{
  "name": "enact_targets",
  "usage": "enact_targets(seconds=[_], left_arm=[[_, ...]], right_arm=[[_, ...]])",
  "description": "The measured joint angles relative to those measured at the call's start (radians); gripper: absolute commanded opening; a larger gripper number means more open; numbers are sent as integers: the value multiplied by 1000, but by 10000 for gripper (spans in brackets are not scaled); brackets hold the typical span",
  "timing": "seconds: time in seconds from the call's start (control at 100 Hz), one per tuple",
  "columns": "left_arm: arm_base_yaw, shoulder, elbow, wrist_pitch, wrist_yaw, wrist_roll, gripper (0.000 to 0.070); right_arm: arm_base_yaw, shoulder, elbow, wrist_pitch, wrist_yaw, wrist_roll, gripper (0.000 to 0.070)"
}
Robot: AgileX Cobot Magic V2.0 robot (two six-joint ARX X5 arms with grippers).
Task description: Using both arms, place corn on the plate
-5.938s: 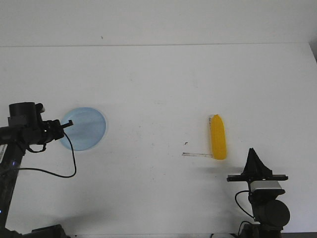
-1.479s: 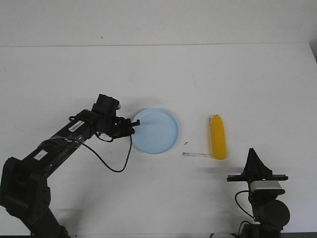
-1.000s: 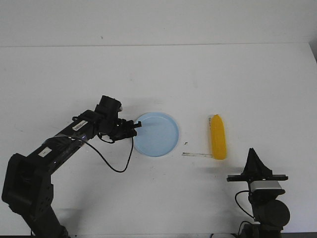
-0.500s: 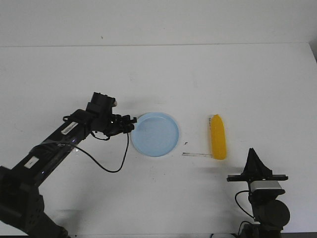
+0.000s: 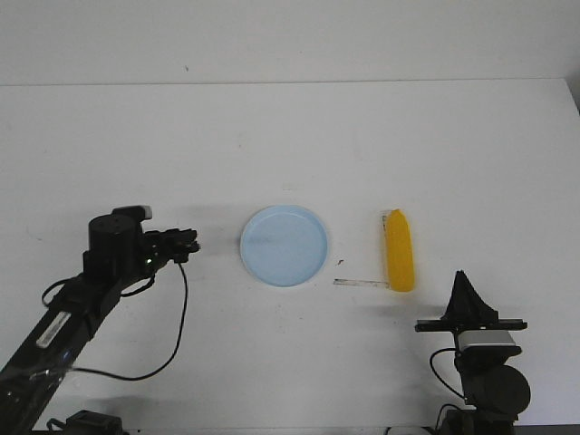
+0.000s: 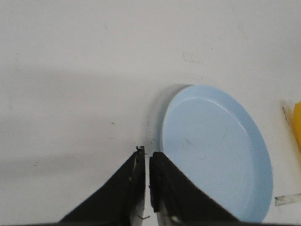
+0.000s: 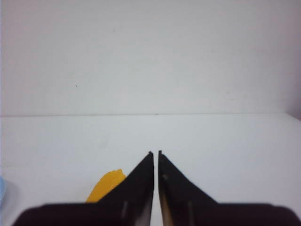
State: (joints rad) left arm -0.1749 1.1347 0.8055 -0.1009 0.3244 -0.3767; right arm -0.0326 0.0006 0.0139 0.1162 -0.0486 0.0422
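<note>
The pale blue plate (image 5: 285, 245) lies flat near the table's middle. The yellow corn (image 5: 399, 250) lies on the table to its right, apart from it. My left gripper (image 5: 188, 243) is shut and empty, a short way left of the plate. In the left wrist view the shut fingertips (image 6: 146, 155) stand beside the plate (image 6: 221, 155) rim, not touching it. My right gripper (image 5: 463, 279) is shut and empty, at the near right, just in front of the corn. In the right wrist view a bit of corn (image 7: 107, 185) shows beside the shut gripper (image 7: 155, 154).
A strip of tape (image 5: 360, 282) lies on the table between plate and corn, and it also shows in the left wrist view (image 6: 287, 199). The table's far edge (image 5: 290, 83) meets the white wall.
My left gripper let go of the plate rim and drew back to the left. The plate stays near the middle, where it was dragged from the far left. The right arm has not moved.
</note>
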Motion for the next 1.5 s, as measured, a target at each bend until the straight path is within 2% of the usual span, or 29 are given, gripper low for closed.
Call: enact_targets(seconds=[0.15, 0.26, 0.37, 0.48, 0.54, 0.63, 0.8, 1.07, 1.499], left_arm=[[74, -197, -107, 42, -41, 92, 0], [130, -356, -183, 57, -58, 211, 0], [162, -504, -262, 126, -58, 311, 0], [164, -642, -356, 214, -58, 361, 0], [164, -713, -407, 247, -69, 371, 0], [167, -804, -461, 241, -130, 380, 0], [170, -930, -484, 108, -257, 385, 0], [163, -990, -484, 18, -266, 385, 1], [163, -991, -484, 36, -266, 385, 0]], right_arm=[[0, 0, 0, 0, 0, 0, 16], [0, 0, 0, 0, 0, 0, 16], [0, 0, 0, 0, 0, 0, 16], [0, 0, 0, 0, 0, 0, 16], [0, 0, 0, 0, 0, 0, 16], [0, 0, 0, 0, 0, 0, 16], [0, 0, 0, 0, 0, 0, 16], [0, 0, 0, 0, 0, 0, 16], [0, 0, 0, 0, 0, 0, 16]])
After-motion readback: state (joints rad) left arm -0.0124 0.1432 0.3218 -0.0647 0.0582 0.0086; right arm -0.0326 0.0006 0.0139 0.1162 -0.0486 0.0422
